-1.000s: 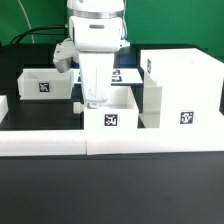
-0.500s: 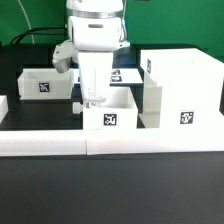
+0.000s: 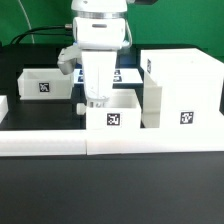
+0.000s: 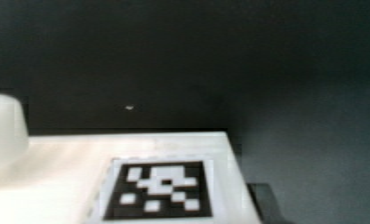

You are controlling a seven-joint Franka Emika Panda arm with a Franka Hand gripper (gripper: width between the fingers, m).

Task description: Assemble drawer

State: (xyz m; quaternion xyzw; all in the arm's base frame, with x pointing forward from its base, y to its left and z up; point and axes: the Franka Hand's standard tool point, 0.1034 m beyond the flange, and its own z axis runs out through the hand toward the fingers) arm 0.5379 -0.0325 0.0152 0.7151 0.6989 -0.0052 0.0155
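Observation:
The tall white drawer housing (image 3: 180, 90) stands at the exterior view's right, with a square tag on its front. One small white tray (image 3: 112, 115) with a tag sits just left of the housing, behind the front border strip. A second tagged tray (image 3: 45, 84) sits further left. My gripper (image 3: 96, 100) reaches straight down onto the rear left wall of the middle tray, fingers close together on it. In the wrist view a white tagged face of that tray (image 4: 164, 185) fills the lower part. One dark finger (image 4: 262, 198) lies right against its edge.
Long low white border strips (image 3: 45, 143) run along the front of the black table. The marker board (image 3: 128, 74) lies flat behind my gripper. A short white block (image 3: 3, 106) sits at the far left edge.
My gripper and arm have shifted slightly toward the exterior view's right, and the middle tray has edged the same way with them, toward the housing.

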